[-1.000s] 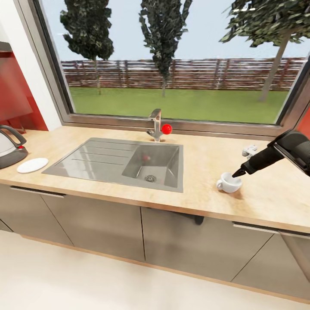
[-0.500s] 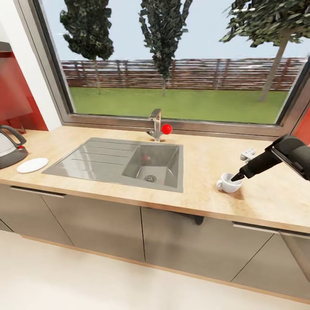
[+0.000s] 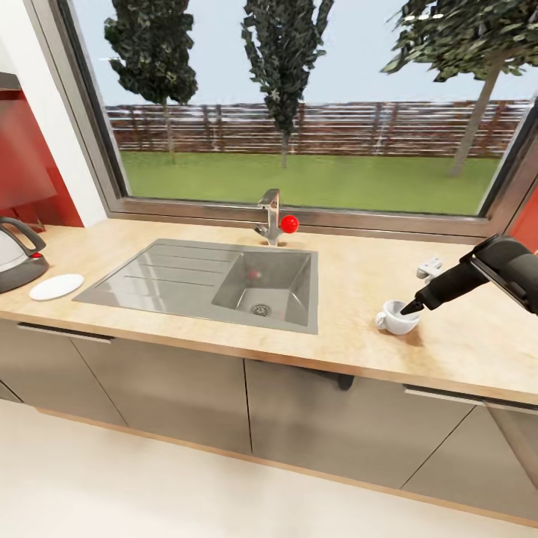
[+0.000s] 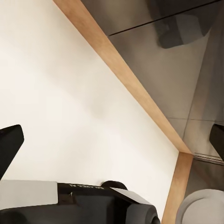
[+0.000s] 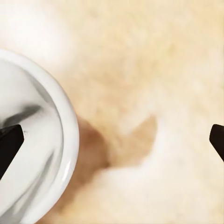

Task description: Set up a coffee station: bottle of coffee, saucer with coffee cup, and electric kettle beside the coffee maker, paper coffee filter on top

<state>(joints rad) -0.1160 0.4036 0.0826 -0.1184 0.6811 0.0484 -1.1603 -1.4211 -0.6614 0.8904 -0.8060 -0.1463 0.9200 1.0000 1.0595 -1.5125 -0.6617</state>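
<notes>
Coffee cup (image 3: 397,317) is seen upright near the bench's (image 3: 359,280) front edge, right of the sink. One finger of the spread right gripper (image 3: 412,305) is inside it, nothing clamped. Saucer (image 3: 57,287) and electric kettle (image 3: 18,254) are at the left end; cup transfer remains.

We note kitchen countertop (image 3: 359,276): light wood-grain, matt, smooth. Sink (image 3: 187,280): brushed metal, dull sheen; faucet (image 3: 269,217) metal, red glossy knob (image 3: 289,223). Coffee cup (image 3: 394,317): white, glossy glaze, reflections inside (image 5: 32,140). Saucer (image 3: 57,287): white, smooth. Electric kettle (image 3: 16,254): pale silvery body, black plastic handle. Cabinet fronts (image 3: 179,388): grey, satin, faintly reflective. Right gripper (image 3: 411,306): black matt. Floor (image 4: 56,93): pale, smooth.
</notes>
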